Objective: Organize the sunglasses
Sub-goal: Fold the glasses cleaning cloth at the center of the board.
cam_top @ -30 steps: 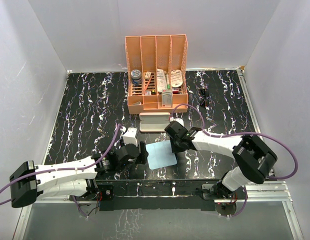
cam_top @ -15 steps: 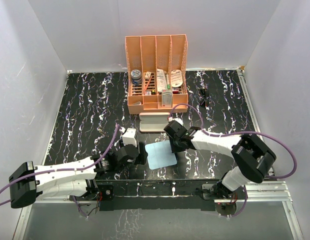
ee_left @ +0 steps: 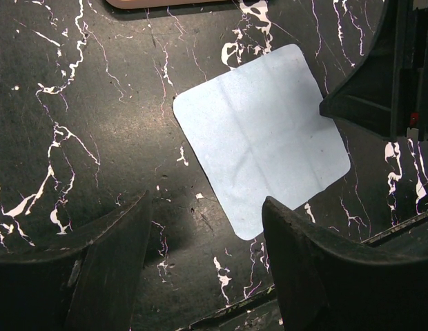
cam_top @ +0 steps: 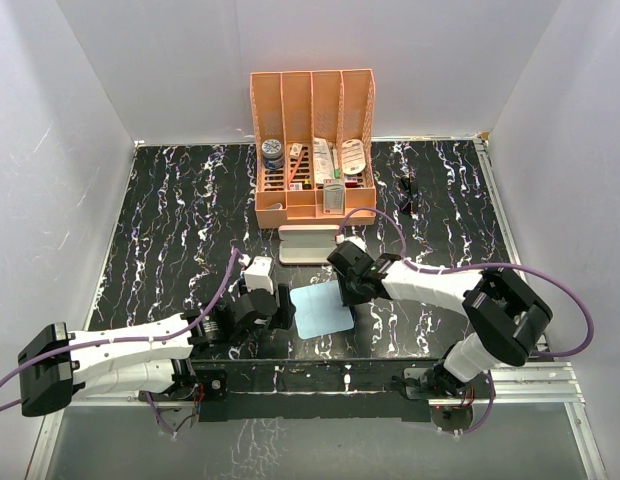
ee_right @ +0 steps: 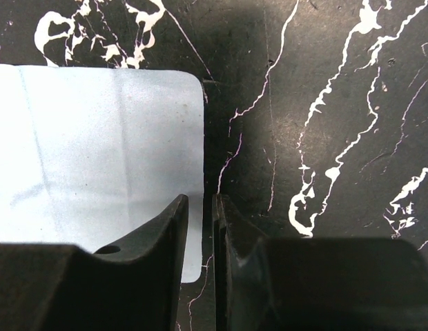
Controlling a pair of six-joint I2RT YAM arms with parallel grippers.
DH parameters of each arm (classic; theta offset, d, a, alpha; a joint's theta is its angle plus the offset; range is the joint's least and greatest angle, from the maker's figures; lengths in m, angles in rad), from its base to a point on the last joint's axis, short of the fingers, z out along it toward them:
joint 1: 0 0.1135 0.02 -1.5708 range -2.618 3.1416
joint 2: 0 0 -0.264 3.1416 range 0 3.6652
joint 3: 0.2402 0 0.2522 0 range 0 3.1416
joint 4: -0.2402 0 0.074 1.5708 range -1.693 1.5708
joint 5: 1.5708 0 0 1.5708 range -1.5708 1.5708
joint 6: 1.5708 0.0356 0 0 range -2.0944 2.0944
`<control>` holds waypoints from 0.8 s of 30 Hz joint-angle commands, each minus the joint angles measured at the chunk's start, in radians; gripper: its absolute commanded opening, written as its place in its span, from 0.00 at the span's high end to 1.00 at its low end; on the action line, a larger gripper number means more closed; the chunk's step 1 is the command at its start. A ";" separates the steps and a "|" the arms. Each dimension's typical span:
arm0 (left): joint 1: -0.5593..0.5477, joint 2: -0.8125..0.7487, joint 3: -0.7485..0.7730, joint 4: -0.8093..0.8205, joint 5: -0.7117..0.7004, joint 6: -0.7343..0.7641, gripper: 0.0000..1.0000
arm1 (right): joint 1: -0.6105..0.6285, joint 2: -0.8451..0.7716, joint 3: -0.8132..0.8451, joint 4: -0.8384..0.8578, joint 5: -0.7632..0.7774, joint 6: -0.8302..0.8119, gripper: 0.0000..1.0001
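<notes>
The right gripper [ee_right: 201, 200] has its fingers drawn almost together, a thin slit between them, straddling the right edge of the light blue cloth [ee_right: 96, 152]. I cannot tell whether they truly pinch it. The step looks like picking up that cloth, and a thin sheet lying flat calls for pressing the tips down onto the edge, closing fully, then lifting straight so it does not slip out. The left gripper [ee_left: 207, 200] hangs with fingers wide apart just beside the cloth's opposite edge, holding nothing, well placed to pin or take a corner. Beyond lies the pink case [cam_top: 308, 243], open, then the orange organizer [cam_top: 313, 150]. The sunglasses [cam_top: 408, 192] rest well apart, far right. The black marbled table [cam_top: 170, 220] looks hard and slick, and white walls [cam_top: 70, 150] close in three sides.
</notes>
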 commanded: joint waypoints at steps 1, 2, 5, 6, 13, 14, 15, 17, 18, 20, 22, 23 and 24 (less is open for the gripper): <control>-0.003 -0.017 -0.010 0.001 -0.012 -0.002 0.37 | 0.021 -0.006 0.029 0.001 0.014 0.012 0.81; -0.003 -0.016 -0.010 0.001 -0.012 -0.002 0.37 | 0.026 -0.003 0.031 -0.002 0.018 0.014 0.81; -0.003 -0.014 -0.009 0.002 -0.013 -0.002 0.36 | 0.039 0.007 0.037 -0.012 0.037 0.023 0.81; -0.003 -0.015 -0.007 0.002 -0.014 -0.002 0.36 | 0.042 0.010 0.038 -0.015 0.039 0.026 0.81; -0.003 -0.049 -0.011 -0.017 -0.030 -0.019 0.36 | 0.050 0.030 0.038 -0.040 0.079 0.043 0.82; -0.003 -0.056 -0.012 -0.019 -0.030 -0.021 0.36 | 0.050 0.032 0.038 -0.042 0.084 0.046 0.82; -0.004 -0.061 -0.012 -0.025 -0.033 -0.023 0.36 | 0.050 0.034 0.038 -0.044 0.089 0.050 0.82; -0.003 -0.067 -0.015 -0.029 -0.034 -0.025 0.36 | 0.050 0.038 0.040 -0.049 0.102 0.058 0.82; -0.003 -0.068 -0.014 -0.032 -0.035 -0.028 0.36 | 0.050 0.043 0.044 -0.050 0.104 0.062 0.82; -0.004 -0.068 -0.016 -0.031 -0.035 -0.028 0.36 | 0.050 0.049 0.043 -0.047 0.101 0.071 0.82; -0.003 -0.067 -0.018 -0.031 -0.035 -0.029 0.36 | 0.050 0.057 0.042 -0.039 0.095 0.081 0.83; -0.004 -0.066 -0.018 -0.030 -0.034 -0.028 0.36 | 0.050 0.058 0.040 -0.035 0.091 0.086 0.84; -0.004 -0.067 -0.018 -0.031 -0.034 -0.027 0.36 | 0.049 0.058 0.040 -0.034 0.091 0.092 0.84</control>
